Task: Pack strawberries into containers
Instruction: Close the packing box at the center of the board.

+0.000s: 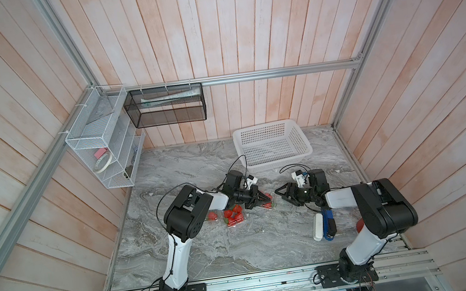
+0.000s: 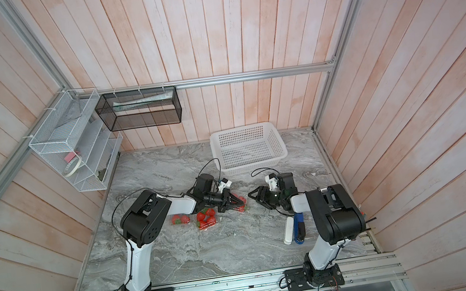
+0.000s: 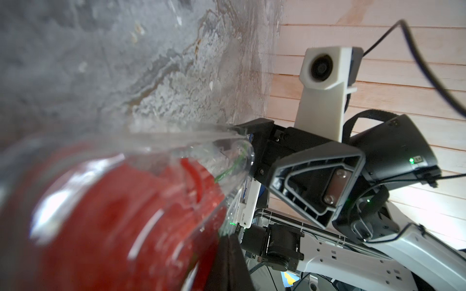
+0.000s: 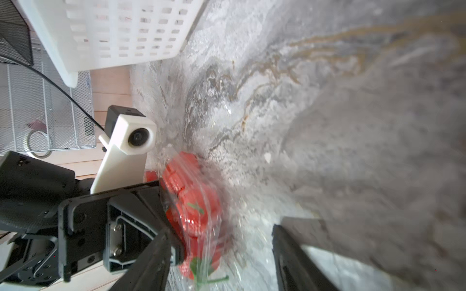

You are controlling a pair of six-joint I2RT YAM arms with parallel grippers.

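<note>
Nearest me, beside my right arm, a white bar (image 1: 318, 227) and a blue tool (image 1: 328, 225) lie side by side on the marble table (image 1: 224, 253). Past them, three clear boxes stand in a row, each with red strawberries (image 1: 228, 214) inside. The left box (image 1: 217, 216) is partly under my left arm, the middle box (image 1: 237, 223) is next to it, and the right box (image 1: 271, 205) is a little apart. My left pincer (image 1: 263, 199) is clenched, its tips on the right box. I cannot tell whether it pinches the plastic. My right pincer (image 1: 279, 195) is released, jaws spread, just beside that same box and grasping nothing. Farthest off, a white basket (image 1: 279, 161) sits by the back wall.
</note>
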